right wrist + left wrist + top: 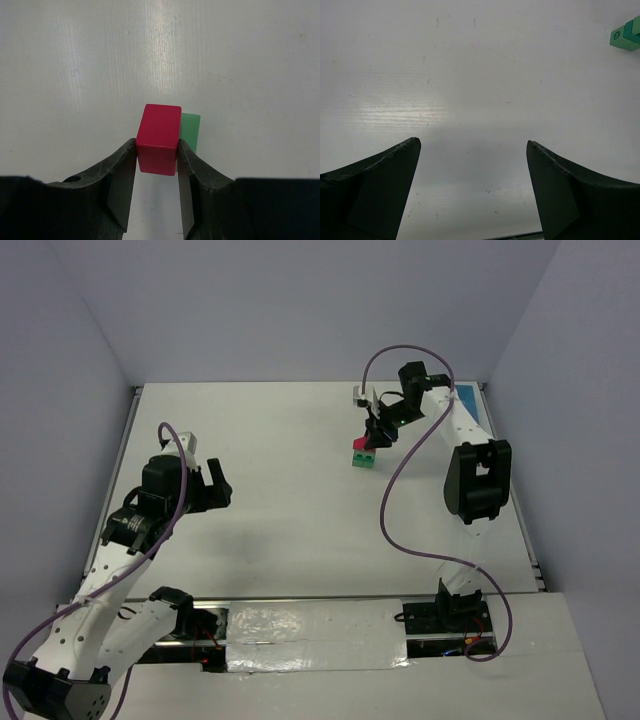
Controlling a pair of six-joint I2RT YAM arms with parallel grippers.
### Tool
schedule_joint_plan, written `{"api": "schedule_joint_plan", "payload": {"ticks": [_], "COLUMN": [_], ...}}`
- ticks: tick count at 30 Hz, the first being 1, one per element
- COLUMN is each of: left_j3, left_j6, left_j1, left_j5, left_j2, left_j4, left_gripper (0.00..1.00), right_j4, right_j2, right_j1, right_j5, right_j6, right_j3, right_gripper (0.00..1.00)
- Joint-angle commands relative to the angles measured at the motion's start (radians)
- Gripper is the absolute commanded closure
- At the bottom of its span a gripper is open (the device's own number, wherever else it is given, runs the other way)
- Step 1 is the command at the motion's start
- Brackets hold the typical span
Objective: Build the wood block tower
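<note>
Right tool (157, 146) pinches a glossy red block (159, 131) above a green block (191, 130); left tool (473, 144) gapes wide, empty.

red block (158, 136), poised over green block (191, 131), slightly offset

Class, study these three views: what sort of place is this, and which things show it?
Probably a robotics lab test cell: a white table boxed in by plain grey walls, a cabled left arm and right arm bolted at its near edge, and a red block and green block to handle.
</note>
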Motion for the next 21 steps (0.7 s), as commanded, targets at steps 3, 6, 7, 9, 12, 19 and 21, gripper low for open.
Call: {"api": "schedule_joint_plan", "payload": {"ticks": [3, 6, 7, 9, 12, 19, 21], "left_j3": [-0.003, -0.006, -0.006, -0.007, -0.007, -0.007, -0.007], "left_j6": [0.020, 0.020, 0.020, 0.020, 0.022, 0.022, 0.023], "left_j1": [0.006, 0.006, 0.006, 0.006, 0.008, 0.006, 0.006], "left_j5": [0.015, 0.016, 0.018, 0.018, 0.019, 0.024, 0.023], "left_j2": [-0.004, -0.006, -0.007, -0.009, -0.009, -0.007, -0.011], "left_j4": [0.042, 0.043, 0.043, 0.043, 0.043, 0.045, 0.045], "left_gripper": [0.00, 0.01, 0.00, 0.00, 0.01, 0.00, 0.01], "right_j4": [0.045, 0.067, 0.071, 0.084, 0.082, 0.100, 0.102], "right_j2": [-0.038, -0.041, -0.041, -0.042, -0.030, -0.025, -0.021], "right_j1": [0.005, 0.004, 0.004, 0.004, 0.002, -0.001, -0.001], "right_j5": [0.020, 0.025, 0.027, 0.030, 0.037, 0.036, 0.036], "right_j6": [0.032, 0.034, 0.034, 0.042, 0.040, 0.043, 0.043], "right_j3": [0.002, -0.009, -0.013, -0.018, -0.016, -0.018, -0.018], "right_gripper": [0.97, 0.95, 0.95, 0.93, 0.91, 0.87, 0.85]}}
